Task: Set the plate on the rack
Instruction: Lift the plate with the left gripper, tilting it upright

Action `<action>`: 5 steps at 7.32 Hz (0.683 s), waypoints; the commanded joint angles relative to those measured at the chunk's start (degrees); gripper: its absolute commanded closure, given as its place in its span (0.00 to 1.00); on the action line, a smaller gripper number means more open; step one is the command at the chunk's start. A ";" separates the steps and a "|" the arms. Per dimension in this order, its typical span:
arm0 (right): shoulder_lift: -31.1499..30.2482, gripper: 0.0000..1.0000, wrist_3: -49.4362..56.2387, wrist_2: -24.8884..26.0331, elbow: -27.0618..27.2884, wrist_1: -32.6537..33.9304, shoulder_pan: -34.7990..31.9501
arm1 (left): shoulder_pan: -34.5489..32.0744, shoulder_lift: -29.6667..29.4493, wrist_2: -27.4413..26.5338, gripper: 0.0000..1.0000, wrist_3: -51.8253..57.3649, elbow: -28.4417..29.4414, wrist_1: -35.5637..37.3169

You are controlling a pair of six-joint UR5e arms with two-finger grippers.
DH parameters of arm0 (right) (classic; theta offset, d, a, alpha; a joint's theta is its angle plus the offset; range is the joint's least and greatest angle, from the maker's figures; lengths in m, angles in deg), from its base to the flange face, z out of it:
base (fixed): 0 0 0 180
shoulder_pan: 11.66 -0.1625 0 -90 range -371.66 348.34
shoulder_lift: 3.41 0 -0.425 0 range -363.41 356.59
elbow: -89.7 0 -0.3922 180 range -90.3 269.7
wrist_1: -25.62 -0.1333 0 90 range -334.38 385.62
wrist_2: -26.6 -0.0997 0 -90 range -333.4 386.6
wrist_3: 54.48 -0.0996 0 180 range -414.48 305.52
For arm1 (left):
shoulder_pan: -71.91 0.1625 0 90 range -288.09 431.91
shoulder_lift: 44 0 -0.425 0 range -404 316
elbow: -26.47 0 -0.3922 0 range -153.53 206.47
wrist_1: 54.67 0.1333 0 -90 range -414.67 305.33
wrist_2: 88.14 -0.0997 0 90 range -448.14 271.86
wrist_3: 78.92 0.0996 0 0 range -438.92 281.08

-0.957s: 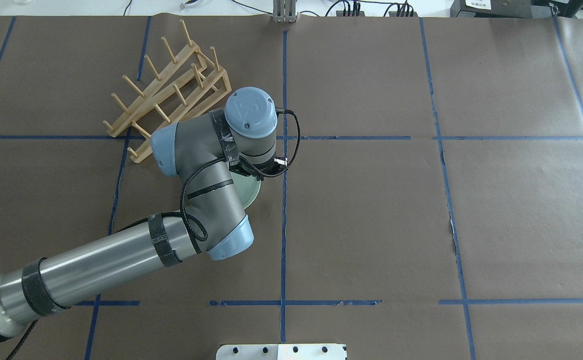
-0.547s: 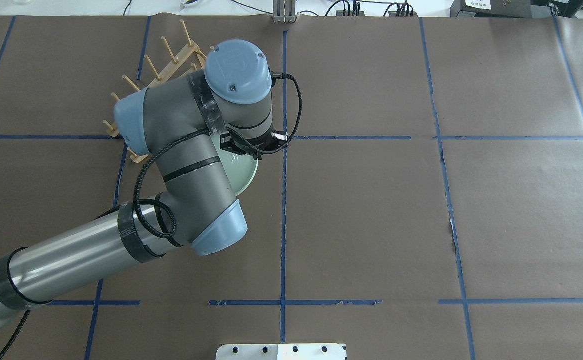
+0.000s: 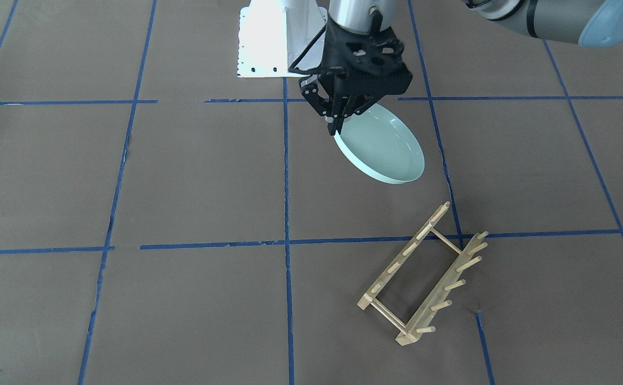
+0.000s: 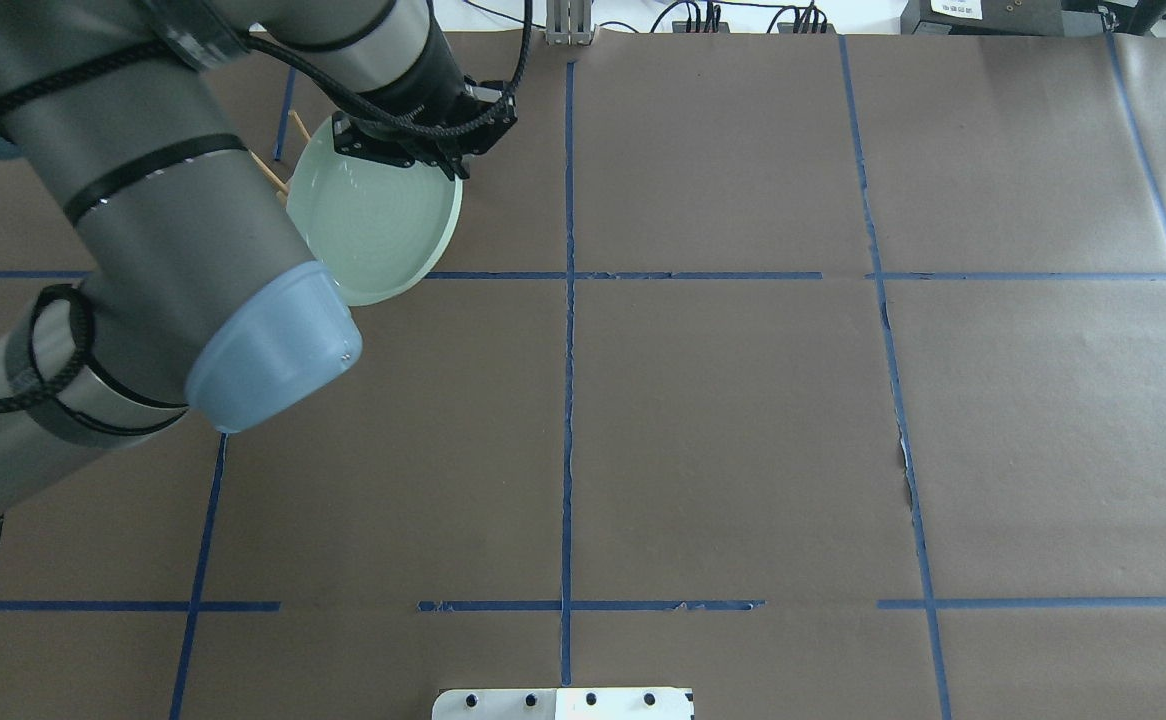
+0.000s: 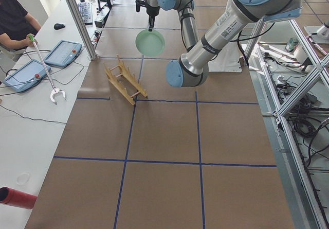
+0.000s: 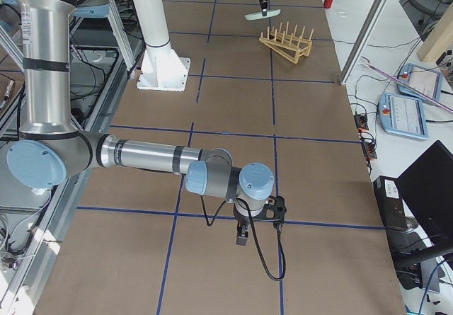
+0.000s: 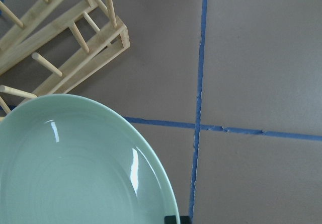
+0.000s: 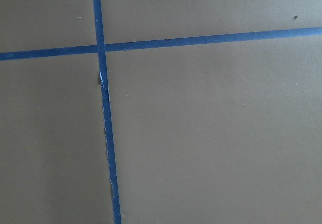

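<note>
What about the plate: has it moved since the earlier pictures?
Yes. In the overhead view the plate crossed the horizontal blue tape line, away from the robot, leftward.

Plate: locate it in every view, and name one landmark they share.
Front-facing: plate upper centre.
Overhead: plate upper left.
Exterior left: plate top centre.
Exterior right: plate top centre, small.
Left wrist: plate lower left.
Right wrist: not in it.
Landmark: the rack nearby, barely visible overhead.
</note>
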State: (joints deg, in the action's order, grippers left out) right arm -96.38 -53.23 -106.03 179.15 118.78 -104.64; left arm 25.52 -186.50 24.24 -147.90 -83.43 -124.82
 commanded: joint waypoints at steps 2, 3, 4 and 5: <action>-0.02 0.00 0.07 0.00 -0.07 0.00 0.00 | -7.39 7.54 0.47 1.00 -11.75 -5.74 -19.41; -0.02 0.00 -0.02 0.00 0.01 0.00 0.00 | -9.23 11.94 0.47 1.00 -18.24 -5.67 -31.17; -0.02 0.00 0.07 0.00 0.02 0.00 0.00 | -11.34 14.85 0.30 1.00 -24.39 -5.06 -41.11; -0.02 0.00 0.07 0.00 -0.07 0.00 0.00 | -12.93 15.49 -0.05 1.00 -28.54 -3.23 -46.61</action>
State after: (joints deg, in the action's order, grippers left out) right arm -96.39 -53.19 -106.03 179.14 118.78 -104.64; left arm 14.86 -173.22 24.53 -170.13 -88.18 -161.94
